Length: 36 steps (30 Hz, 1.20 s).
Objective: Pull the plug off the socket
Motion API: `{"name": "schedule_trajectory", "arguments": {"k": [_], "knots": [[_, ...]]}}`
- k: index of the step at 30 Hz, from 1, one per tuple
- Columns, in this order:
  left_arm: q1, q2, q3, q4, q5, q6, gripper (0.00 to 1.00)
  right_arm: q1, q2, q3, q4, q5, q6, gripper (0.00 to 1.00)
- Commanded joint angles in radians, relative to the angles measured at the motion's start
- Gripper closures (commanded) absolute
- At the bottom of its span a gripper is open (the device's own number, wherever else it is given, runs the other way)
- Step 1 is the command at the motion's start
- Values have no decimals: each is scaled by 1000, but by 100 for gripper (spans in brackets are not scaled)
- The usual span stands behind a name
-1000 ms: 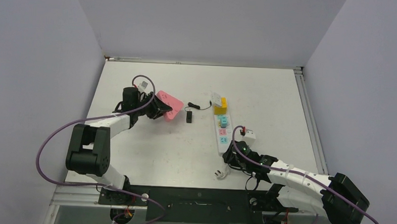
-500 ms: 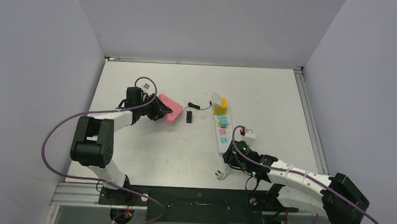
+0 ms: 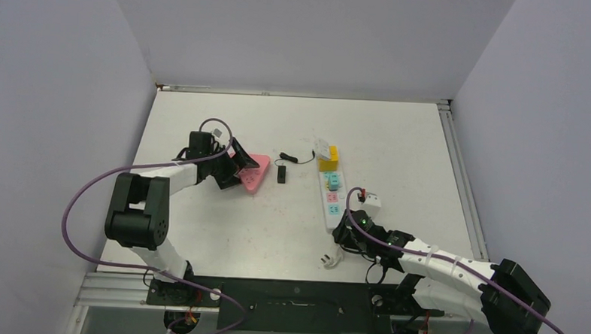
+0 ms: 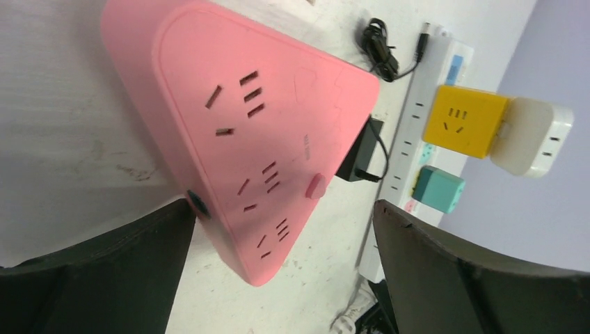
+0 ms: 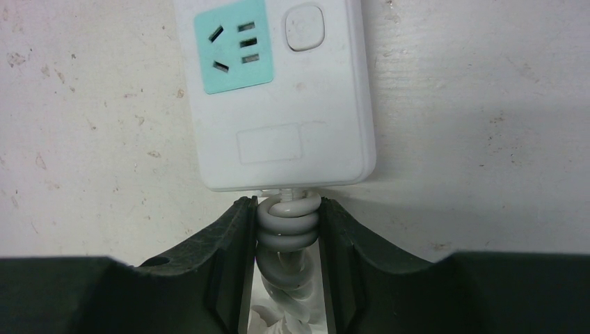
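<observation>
A: Checking in. Where's the long white power strip with pastel outlets [image 3: 330, 195]?
B: Flat on the white table [image 3: 399, 141], right of centre. My right gripper [image 3: 342, 231] is clamped on its coiled white cord [image 5: 287, 233], just at the near end.
A: What's plugged in?
B: I see a yellow cube plug [image 4: 465, 120] and a teal cube plug [image 4: 438, 189] seated near the far end.
A: Left?
B: My left gripper [image 4: 282, 209] has jaws wide apart, pink triangular socket block [image 4: 229, 104] between them.
</observation>
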Motion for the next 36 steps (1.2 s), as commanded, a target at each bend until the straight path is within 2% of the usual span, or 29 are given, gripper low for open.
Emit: {"name": "schedule_trajectory", "arguments": {"k": [1, 7, 12, 18, 22, 28, 31, 33, 36], "knots": [[1, -88, 55, -106, -125, 47, 4, -4, -24, 51, 26, 27, -2, 95], [3, -223, 29, -137, -269, 71, 4, -3, -30, 54, 22, 30, -1, 95], [-26, -300, 18, -116, -260, 111, 4, -2, -44, 63, 38, 2, -1, 95], [-234, -330, 12, -17, -147, 187, 4, -1, -88, 103, 65, -38, 23, 95], [-355, -274, 23, 30, -40, 183, 4, -2, -92, 134, 78, -49, 34, 95], [-442, -135, -10, 181, 162, 49, 3, -1, -78, 160, 111, -91, 56, 95], [-463, -80, -43, 320, 249, -59, 1, 5, -62, 174, 119, -106, 65, 95], [-476, -46, -58, 396, 286, -121, 1, 11, -55, 178, 131, -114, 70, 95], [-498, -11, -65, 428, 302, -152, 0, 18, -49, 180, 152, -125, 77, 95]]}}
